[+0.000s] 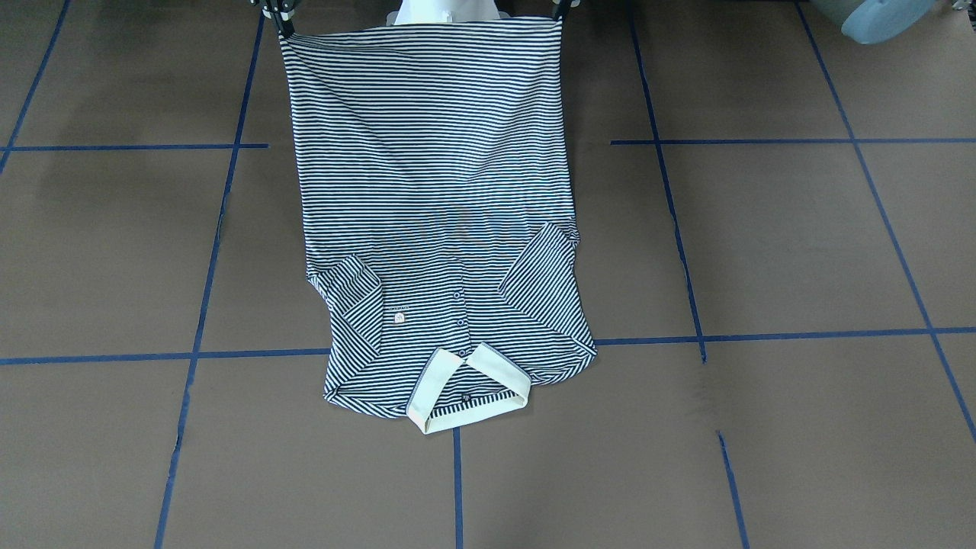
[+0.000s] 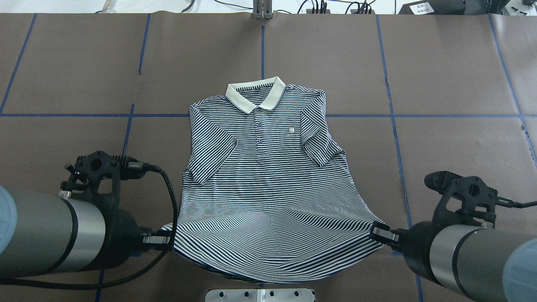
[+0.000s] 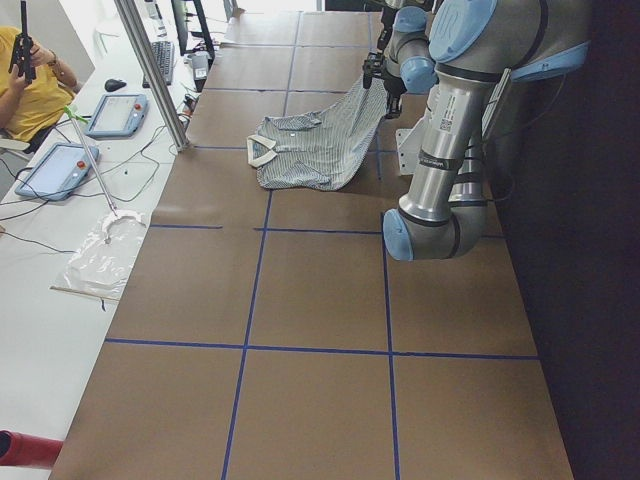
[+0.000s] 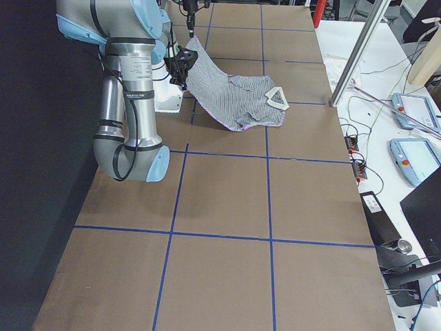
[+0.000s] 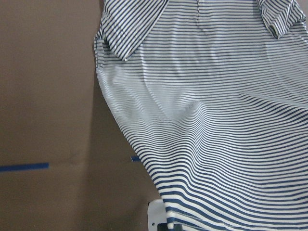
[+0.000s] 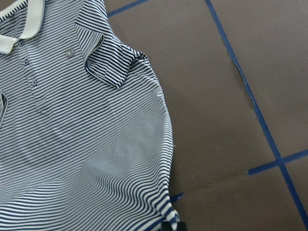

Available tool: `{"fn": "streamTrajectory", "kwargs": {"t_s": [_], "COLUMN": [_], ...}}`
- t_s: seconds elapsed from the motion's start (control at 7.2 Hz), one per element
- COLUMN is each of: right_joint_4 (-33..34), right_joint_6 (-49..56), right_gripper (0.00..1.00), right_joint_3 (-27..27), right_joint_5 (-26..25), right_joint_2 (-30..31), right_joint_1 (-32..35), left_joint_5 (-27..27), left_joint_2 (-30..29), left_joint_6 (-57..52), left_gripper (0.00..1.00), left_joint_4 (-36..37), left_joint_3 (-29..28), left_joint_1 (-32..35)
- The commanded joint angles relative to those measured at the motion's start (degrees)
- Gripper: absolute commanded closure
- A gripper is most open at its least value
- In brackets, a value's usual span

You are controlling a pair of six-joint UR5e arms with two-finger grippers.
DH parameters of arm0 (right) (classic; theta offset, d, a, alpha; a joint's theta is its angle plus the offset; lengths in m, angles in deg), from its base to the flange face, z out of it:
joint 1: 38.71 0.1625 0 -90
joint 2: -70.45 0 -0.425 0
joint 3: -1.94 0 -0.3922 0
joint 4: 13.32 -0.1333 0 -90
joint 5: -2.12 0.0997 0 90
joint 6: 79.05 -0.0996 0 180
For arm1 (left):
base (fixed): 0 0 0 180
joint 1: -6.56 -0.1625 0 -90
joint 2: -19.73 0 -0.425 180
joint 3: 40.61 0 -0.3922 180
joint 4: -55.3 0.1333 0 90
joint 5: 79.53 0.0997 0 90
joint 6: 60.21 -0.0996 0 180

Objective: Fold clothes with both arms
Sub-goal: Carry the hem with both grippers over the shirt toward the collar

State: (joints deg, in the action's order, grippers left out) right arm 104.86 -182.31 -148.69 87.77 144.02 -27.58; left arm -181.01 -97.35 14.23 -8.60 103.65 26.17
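Observation:
The striped polo shirt lies face up on the brown table, its cream collar at the far side and both sleeves folded in over the front. My left gripper is shut on the hem's left corner. My right gripper is shut on the hem's right corner. Both hold the hem lifted off the table near my base, so the lower half of the shirt slopes up from the table. The collar end rests flat. The wrist views show the stretched cloth, with the fingers mostly hidden by it.
My white pedestal base sits just behind the raised hem. Blue tape lines grid the table. In the left side view, an operator in yellow, tablets, a plastic bag and a metal post stand beyond the far edge.

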Motion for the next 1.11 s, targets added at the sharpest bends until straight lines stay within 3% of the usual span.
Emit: {"fn": "streamTrajectory", "kwargs": {"t_s": [0.0,0.28,0.69,0.97], "right_joint_4": [-0.13,-1.79,-22.11,-32.97], "right_joint_6": [7.94,15.42,16.95,17.21], "right_gripper": [1.00,1.00,1.00,1.00], "right_joint_3": [9.08,19.10,38.23,51.17], "right_joint_5": [4.59,8.90,9.97,9.80], "right_joint_2": [-8.23,-13.33,-14.15,-16.59], "right_joint_1": [11.57,21.60,26.21,27.44], "left_joint_5": [-0.30,-0.21,-0.21,0.14], "left_joint_2": [-2.18,-4.38,-5.70,-6.58], "left_joint_6": [-8.15,-11.41,-15.98,-18.72], "left_gripper": [1.00,1.00,1.00,1.00], "left_joint_4": [-0.26,-3.84,-20.51,-26.50], "left_joint_3": [-6.15,-13.44,-31.44,-40.06], "left_joint_1": [8.40,13.94,20.01,22.57]}}
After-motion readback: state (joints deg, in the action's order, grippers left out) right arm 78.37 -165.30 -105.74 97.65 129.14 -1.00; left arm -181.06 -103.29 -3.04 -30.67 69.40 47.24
